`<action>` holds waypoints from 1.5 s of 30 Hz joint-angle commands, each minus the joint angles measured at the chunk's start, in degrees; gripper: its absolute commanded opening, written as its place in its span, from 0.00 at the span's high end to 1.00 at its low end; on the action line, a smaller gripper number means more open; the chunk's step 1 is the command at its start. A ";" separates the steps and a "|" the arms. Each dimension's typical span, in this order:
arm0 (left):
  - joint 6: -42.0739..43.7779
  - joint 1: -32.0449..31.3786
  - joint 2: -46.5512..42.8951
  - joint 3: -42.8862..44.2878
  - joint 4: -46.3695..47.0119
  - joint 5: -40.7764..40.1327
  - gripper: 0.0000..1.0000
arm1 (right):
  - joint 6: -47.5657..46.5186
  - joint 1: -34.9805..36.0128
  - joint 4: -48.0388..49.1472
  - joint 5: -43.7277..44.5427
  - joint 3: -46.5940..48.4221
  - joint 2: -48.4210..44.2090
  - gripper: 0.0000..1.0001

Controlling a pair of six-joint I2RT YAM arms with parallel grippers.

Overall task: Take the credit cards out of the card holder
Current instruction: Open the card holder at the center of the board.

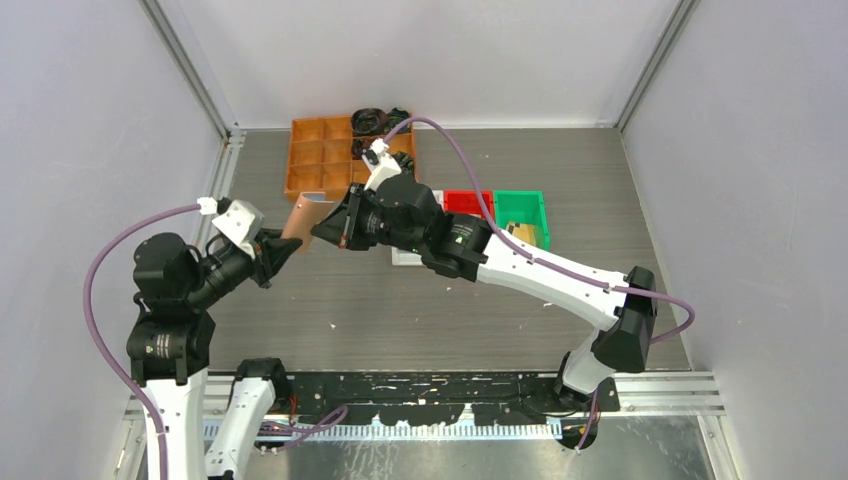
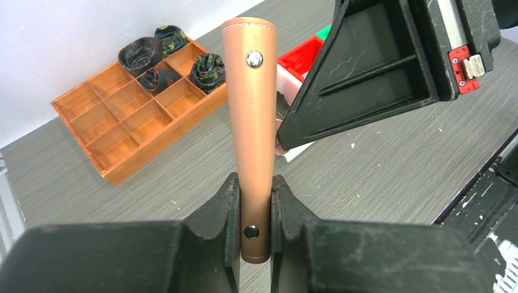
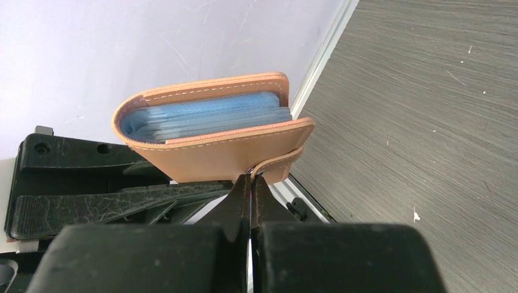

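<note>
Two grips on card holder [image 2: 249,116] | held aloft just near-side of orange tray [image 1: 310,152] | faces clamped by left gripper [image 2: 255,186], long axis pointing away | strap tab [image 3: 280,163] pinched by fully closed right gripper [image 3: 251,183] | credit cards unseen

Arms angled toward each other, left tool [image 2: 255,183] clamped on card holder [image 2: 249,110], right tool [image 3: 250,183] shut on it

The card holder [image 1: 303,220] stood between the left jaws, its strap [image 3: 278,165] between the right jaws; the tray [image 1: 310,155] lay beyond on the bench [image 1: 400,300].
</note>
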 commanded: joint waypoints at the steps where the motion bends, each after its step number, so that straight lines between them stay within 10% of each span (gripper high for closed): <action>1: 0.33 -0.16 -1.47 1.16 5.17 3.88 1.00 | -0.90 -0.27 -0.31 3.11 -0.06 -0.83 0.99; 22: -13.31 -0.22 0.67 5.75 8.25 8.60 1.00 | -6.48 -3.68 -0.09 3.77 -12.22 -10.88 0.99; 28: -24.38 -0.22 3.55 8.43 7.64 17.60 1.00 | -14.71 -5.49 0.75 -10.77 -10.77 -15.53 0.26; 31: -32.23 -0.22 5.32 8.74 9.29 23.07 1.00 | -18.30 -6.57 1.49 -18.84 -10.62 -17.71 0.17; 36: -44.05 -0.22 6.26 7.67 16.15 26.89 1.00 | -20.41 -8.24 0.13 -29.80 -8.07 -19.11 0.19; 45: -53.09 -0.22 6.98 6.29 22.45 30.92 1.00 | -19.46 -8.32 -1.46 -33.15 -4.55 -17.48 0.55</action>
